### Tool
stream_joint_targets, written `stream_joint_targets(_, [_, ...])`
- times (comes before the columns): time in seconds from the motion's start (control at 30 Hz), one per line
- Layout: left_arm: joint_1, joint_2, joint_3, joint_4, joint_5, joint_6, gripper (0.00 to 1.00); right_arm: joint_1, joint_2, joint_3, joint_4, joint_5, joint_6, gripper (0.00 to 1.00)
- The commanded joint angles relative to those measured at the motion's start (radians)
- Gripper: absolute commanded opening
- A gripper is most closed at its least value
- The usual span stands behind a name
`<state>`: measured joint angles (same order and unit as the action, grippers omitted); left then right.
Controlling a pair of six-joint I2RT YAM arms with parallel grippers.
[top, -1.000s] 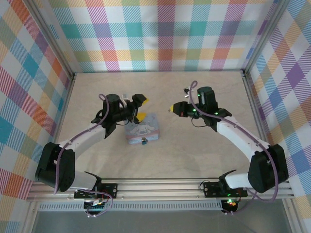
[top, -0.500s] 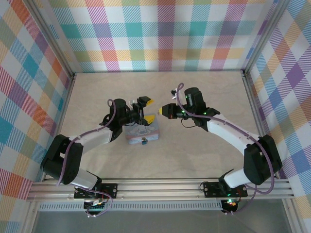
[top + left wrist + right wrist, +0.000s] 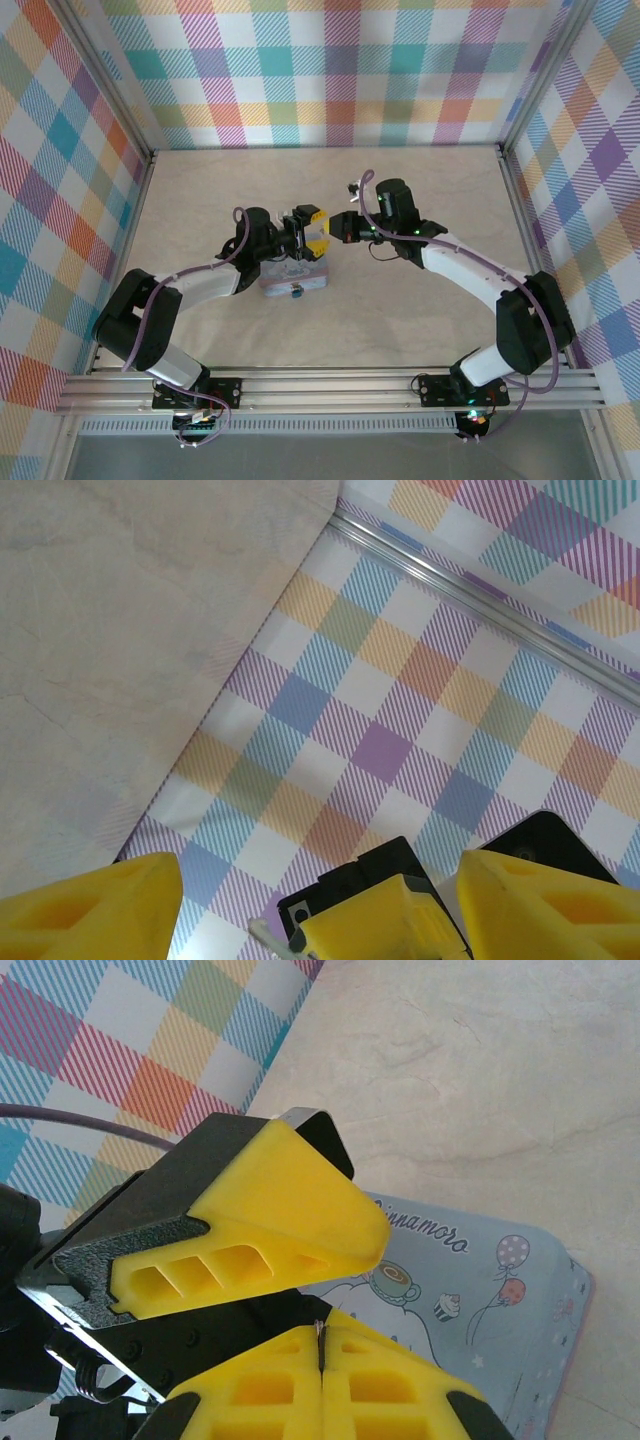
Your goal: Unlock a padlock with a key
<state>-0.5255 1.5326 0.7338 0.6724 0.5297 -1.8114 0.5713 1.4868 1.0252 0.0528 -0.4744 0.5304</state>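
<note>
Padlock (image 3: 297, 291) sits at the near edge of the blue tin (image 3: 290, 276), mid-table. The right gripper (image 3: 320, 1375) is pressed closed on a thin sliver, the key (image 3: 319, 1331). Its tip lies between the spread fingers of the left gripper (image 3: 315, 229), above the tin.

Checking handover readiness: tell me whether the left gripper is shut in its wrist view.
No, the left gripper has its yellow fingers wide apart at the bottom corners of its wrist view.
</note>
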Motion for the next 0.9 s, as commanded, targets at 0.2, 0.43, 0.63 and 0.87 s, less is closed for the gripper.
stream_joint_targets(0.2, [-0.011, 0.006, 0.019, 0.070, -0.020, -0.024, 0.59, 0.008, -0.010, 0.013, 0.015, -0.030, -0.023, 0.00])
stream_joint_targets(0.43, [-0.011, 0.006, 0.013, 0.065, -0.029, -0.023, 0.49, 0.009, -0.026, 0.000, 0.010, -0.020, -0.024, 0.00])
stream_joint_targets(0.63, [-0.011, 0.006, 0.012, 0.058, -0.031, -0.021, 0.41, 0.007, -0.038, -0.008, 0.006, -0.014, -0.027, 0.00])
stream_joint_targets(0.87, [-0.011, 0.011, 0.014, 0.050, -0.031, -0.016, 0.28, 0.009, -0.058, -0.022, 0.007, -0.001, -0.028, 0.00])
